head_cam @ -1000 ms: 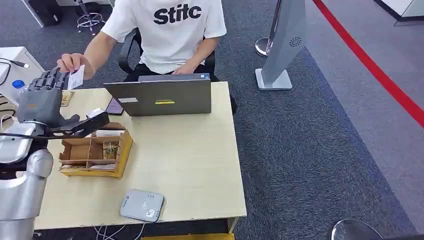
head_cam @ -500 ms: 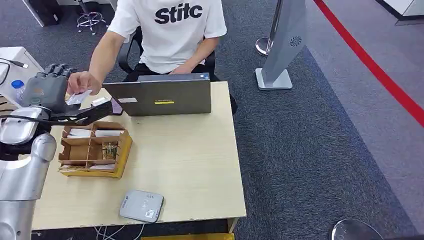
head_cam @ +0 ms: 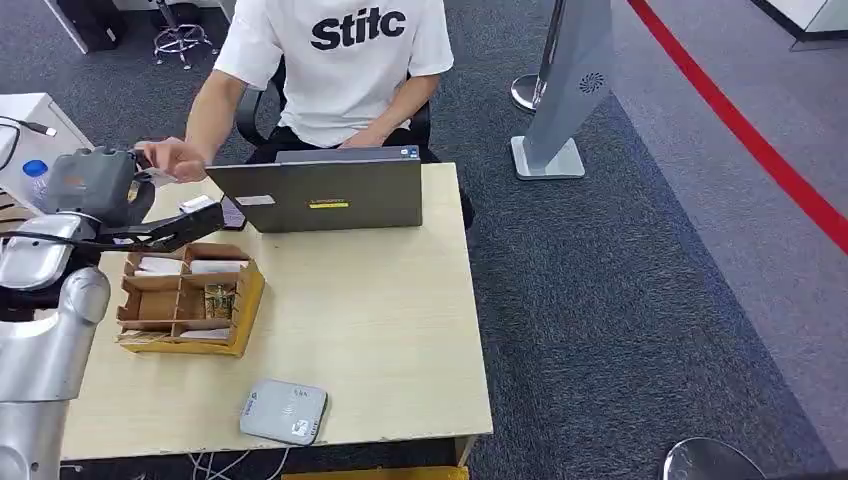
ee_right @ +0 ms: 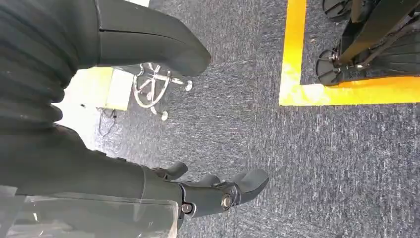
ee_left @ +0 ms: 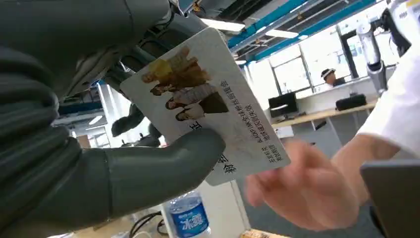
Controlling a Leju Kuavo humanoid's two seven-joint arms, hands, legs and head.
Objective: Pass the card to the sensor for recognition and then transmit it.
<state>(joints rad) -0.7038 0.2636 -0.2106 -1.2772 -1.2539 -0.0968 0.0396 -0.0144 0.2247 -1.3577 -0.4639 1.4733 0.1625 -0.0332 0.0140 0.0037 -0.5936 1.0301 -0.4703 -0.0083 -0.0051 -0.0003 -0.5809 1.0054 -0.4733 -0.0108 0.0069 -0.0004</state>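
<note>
1. The card (ee_left: 208, 99) is a white plastic rectangle with rounded corners, printed with a group photo of people at one end and lines of black text along the other. It is clamped between the thumb and fingers of the left hand (head_cam: 95, 185), raised above the far left corner of the table (head_cam: 370, 330), tilted. A person's hand (head_cam: 175, 158) is at its free end; whether it touches the card cannot be told.
2. The sensor (head_cam: 284, 411) is a flat grey box with rounded corners and a wave symbol on top. It lies flat at the near edge of the table, left of centre, well apart from the card.
</note>
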